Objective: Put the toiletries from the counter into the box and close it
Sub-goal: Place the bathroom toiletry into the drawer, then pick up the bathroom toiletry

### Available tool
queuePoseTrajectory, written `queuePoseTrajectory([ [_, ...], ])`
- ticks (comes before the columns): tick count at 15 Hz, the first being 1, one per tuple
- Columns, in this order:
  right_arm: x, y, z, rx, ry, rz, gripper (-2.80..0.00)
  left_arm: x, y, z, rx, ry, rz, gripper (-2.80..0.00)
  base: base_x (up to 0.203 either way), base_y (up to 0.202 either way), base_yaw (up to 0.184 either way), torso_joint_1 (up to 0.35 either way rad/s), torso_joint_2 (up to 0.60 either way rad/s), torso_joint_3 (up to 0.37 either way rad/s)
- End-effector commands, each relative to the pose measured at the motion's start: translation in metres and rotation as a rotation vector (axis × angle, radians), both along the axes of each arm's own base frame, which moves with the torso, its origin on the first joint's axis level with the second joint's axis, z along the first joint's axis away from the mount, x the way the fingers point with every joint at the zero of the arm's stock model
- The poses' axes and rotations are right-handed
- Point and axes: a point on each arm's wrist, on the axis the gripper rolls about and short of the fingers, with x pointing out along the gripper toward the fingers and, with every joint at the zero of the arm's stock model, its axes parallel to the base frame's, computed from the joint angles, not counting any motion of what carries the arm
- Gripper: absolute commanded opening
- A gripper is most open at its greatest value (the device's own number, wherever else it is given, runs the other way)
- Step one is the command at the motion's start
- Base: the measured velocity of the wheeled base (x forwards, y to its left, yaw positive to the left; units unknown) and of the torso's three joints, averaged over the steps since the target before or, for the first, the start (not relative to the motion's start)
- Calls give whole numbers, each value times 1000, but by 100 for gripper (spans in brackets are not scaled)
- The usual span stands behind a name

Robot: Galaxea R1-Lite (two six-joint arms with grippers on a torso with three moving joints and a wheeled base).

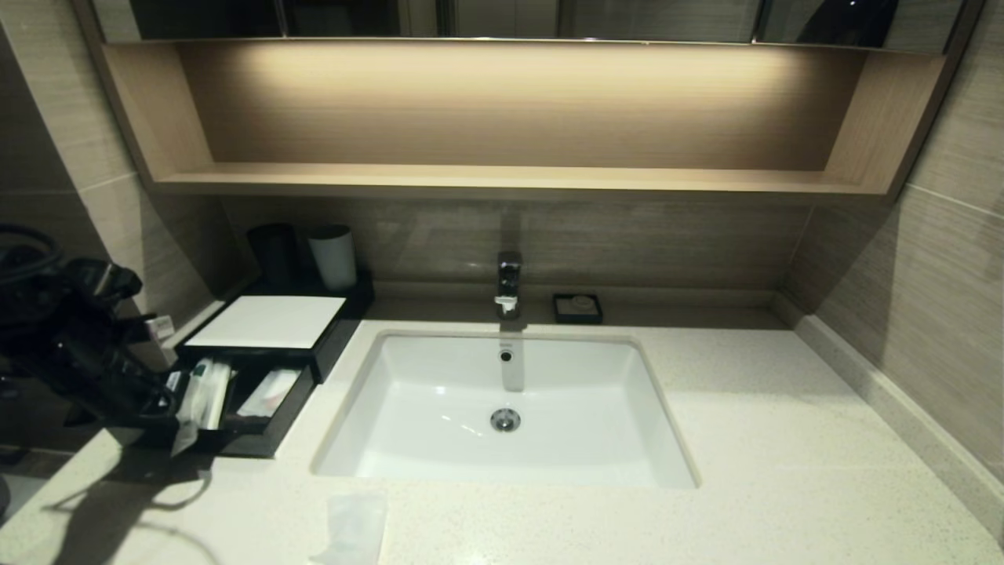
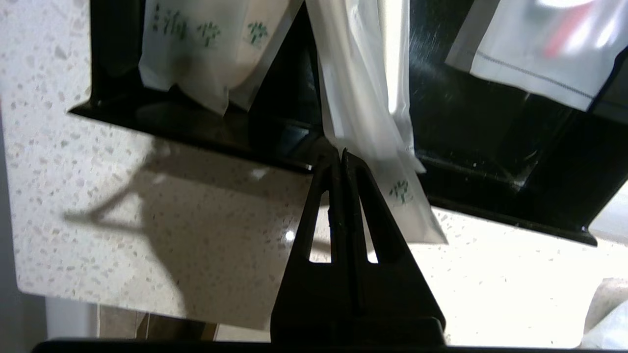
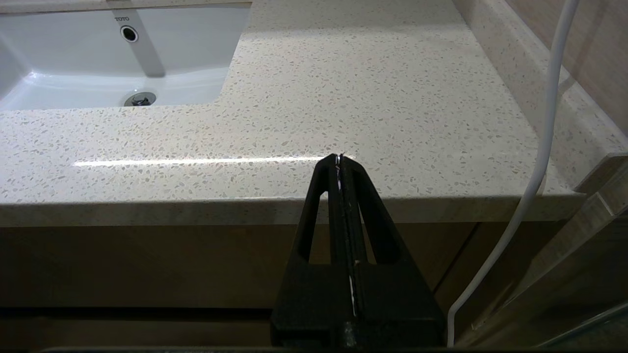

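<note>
The black box (image 1: 267,320) with a white top panel stands at the counter's left, its drawer (image 1: 263,443) pulled out. Several clear packets (image 1: 208,392) and a white sachet (image 1: 271,391) lie in the drawer. One long packet (image 2: 363,122) hangs over the drawer's front wall (image 2: 490,196) onto the counter (image 1: 784,439). My left gripper (image 2: 341,153) is shut, its tips at that wall and the packet's edge; I cannot tell whether they pinch it. It shows in the head view (image 1: 169,404). Another translucent sachet (image 1: 353,526) lies on the counter's front. My right gripper (image 3: 339,157) is shut and empty, off the counter's front edge.
A dark cup (image 1: 273,253) and a pale cup (image 1: 333,255) stand behind the box. The white sink (image 1: 596,439) and faucet (image 1: 508,282) are in the middle, a black soap dish (image 1: 577,308) behind. A white cable (image 3: 539,147) hangs by the right gripper.
</note>
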Motion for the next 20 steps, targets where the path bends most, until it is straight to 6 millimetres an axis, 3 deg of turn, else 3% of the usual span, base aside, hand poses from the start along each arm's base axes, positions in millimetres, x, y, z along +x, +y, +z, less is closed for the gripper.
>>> queuePoseTrajectory([
  [1, 0, 0, 0, 0, 1, 0, -280, 10, 3, -15, -8, 7, -2, -280, 0, 0, 0, 0, 0, 0],
  [6, 0, 0, 0, 0, 1, 1, -280, 27, -2, -5, -69, -192, -62, -280, 0, 0, 0, 0, 0, 0],
  [11, 0, 0, 0, 0, 1, 1, -280, 22, -9, 9, -65, -251, -80, -280, 0, 0, 0, 0, 0, 0],
  [14, 0, 0, 0, 0, 1, 0, -280, 13, -9, 20, -54, -275, -75, -280, 0, 0, 0, 0, 0, 0],
  [17, 0, 0, 0, 0, 1, 0, -280, -7, -2, 59, -15, -381, -31, -280, 0, 0, 0, 0, 0, 0],
  [18, 0, 0, 0, 0, 1, 0, -280, -17, -6, 69, -14, -386, -31, -280, 0, 0, 0, 0, 0, 0],
  [20, 0, 0, 0, 0, 1, 0, -280, -30, -24, 67, -58, -278, -79, -280, 0, 0, 0, 0, 0, 0],
])
